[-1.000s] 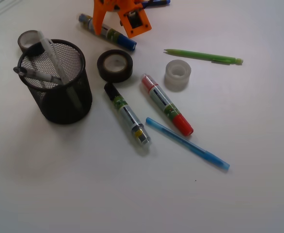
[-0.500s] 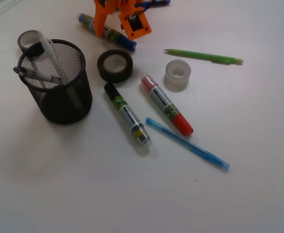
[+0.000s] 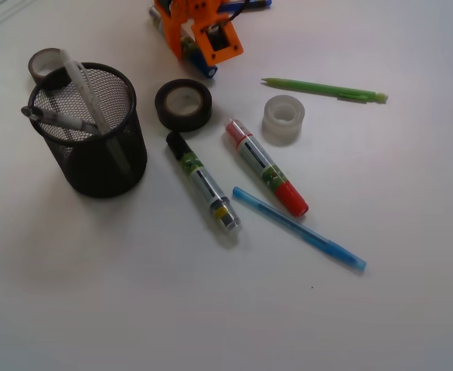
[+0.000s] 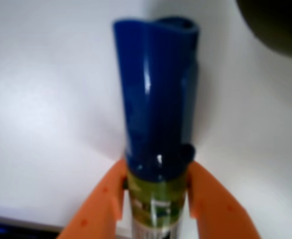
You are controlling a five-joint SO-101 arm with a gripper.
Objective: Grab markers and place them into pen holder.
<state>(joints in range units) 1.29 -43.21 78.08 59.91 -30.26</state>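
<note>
Straddling blue-capped marker (image 4: 158, 124), pincer (image 4: 156, 199) lowered

tape roll (image 3: 183, 104) between pen holder (image 3: 95, 154) and clear tape (image 3: 283, 119)

Blue-capped marker (image 3: 204, 68): front view, barrel partly hidden behind the orange end effector (image 3: 198, 31), the cap and far end showing. Wrist view: lower barrel cut off by the bottom edge, label print blurred. Dark object (image 4: 278, 22), wrist view top right: cropped, unidentifiable. Pens inside the pen holder (image 3: 91, 131): lower parts hidden by mesh.
</note>
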